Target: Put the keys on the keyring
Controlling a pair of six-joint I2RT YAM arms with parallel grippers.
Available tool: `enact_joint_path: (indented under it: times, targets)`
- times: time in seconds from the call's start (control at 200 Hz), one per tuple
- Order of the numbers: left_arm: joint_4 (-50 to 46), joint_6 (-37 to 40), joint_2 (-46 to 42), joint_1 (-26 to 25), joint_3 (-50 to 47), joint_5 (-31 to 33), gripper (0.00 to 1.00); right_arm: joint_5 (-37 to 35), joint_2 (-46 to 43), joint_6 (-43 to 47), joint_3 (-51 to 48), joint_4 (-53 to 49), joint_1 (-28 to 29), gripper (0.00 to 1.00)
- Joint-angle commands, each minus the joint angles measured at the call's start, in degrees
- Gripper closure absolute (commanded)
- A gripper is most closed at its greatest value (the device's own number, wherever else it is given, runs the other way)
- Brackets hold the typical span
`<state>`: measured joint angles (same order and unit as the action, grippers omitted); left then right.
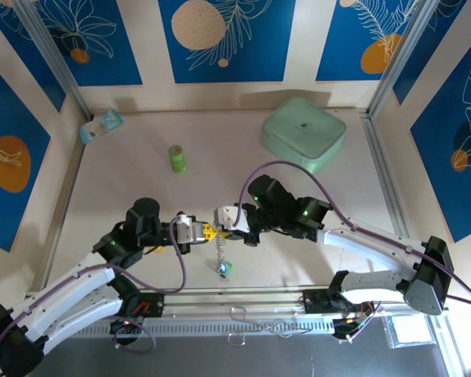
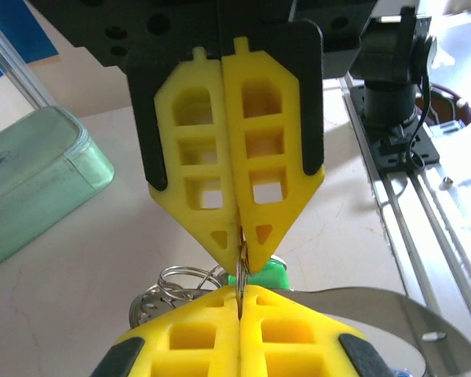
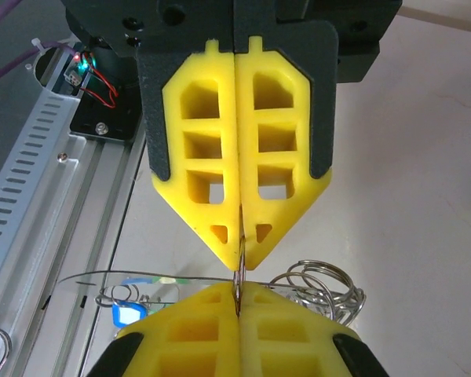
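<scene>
My two grippers meet tip to tip above the table's near middle. The left gripper (image 1: 207, 230) (image 2: 239, 297) and the right gripper (image 1: 220, 219) (image 3: 237, 294) are both shut on the same thin silver loop of the keyring (image 2: 241, 276) (image 3: 239, 271), seen edge-on between the yellow fingertips. A coiled silver wire (image 1: 220, 250) hangs from it toward the table. Keys dangle at its end (image 1: 224, 269): a green head (image 2: 276, 276) and a blue head (image 3: 129, 314). Coiled silver rings (image 2: 180, 281) (image 3: 322, 283) bunch beside the pinch.
A green cylindrical bottle (image 1: 177, 158) stands at the back middle. A mint-green box (image 1: 304, 132) (image 2: 31, 181) sits at the back right, and a small packet (image 1: 101, 126) lies at the back left. An aluminium rail (image 1: 243, 302) runs along the near edge.
</scene>
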<state>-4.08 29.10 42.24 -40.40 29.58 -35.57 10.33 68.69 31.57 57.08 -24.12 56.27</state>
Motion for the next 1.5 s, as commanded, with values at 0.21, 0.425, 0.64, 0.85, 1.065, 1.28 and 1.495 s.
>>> enact_joint_path:
  times: [0.21, 0.425, 0.64, 0.85, 1.065, 1.28, 1.495]
  targets:
    - [10.83, -5.28, -0.73, -0.24, -1.99, -2.18, 1.0, 5.9, -3.3, -4.31, -2.3, 6.35, -1.48, 0.8]
    - [22.71, -12.38, -0.28, -0.29, -7.54, -2.83, 1.0, 16.52, -9.91, -12.99, -11.92, 15.52, -8.48, 0.6]
    - [22.64, -11.44, 0.4, -0.27, -7.74, -3.0, 1.0, 13.18, -14.55, -14.49, -17.32, 18.7, -9.51, 0.61]
    - [22.45, -11.1, 0.9, -0.29, -7.59, -3.58, 1.0, 12.73, -13.02, -14.23, -15.89, 18.11, -9.27, 0.61]
    - [22.19, -10.83, 0.83, -0.27, -7.57, -4.24, 1.0, 12.11, -9.47, -13.9, -13.52, 19.31, -7.76, 0.63]
    - [21.91, -10.42, 0.88, -0.25, -7.46, -4.86, 1.0, 12.04, -8.13, -13.16, -12.67, 19.06, -7.14, 0.66]
    - [21.92, -10.38, 0.57, -0.28, -7.44, -4.94, 1.0, 12.1, -7.47, -11.32, -12.1, 15.76, -7.23, 0.7]
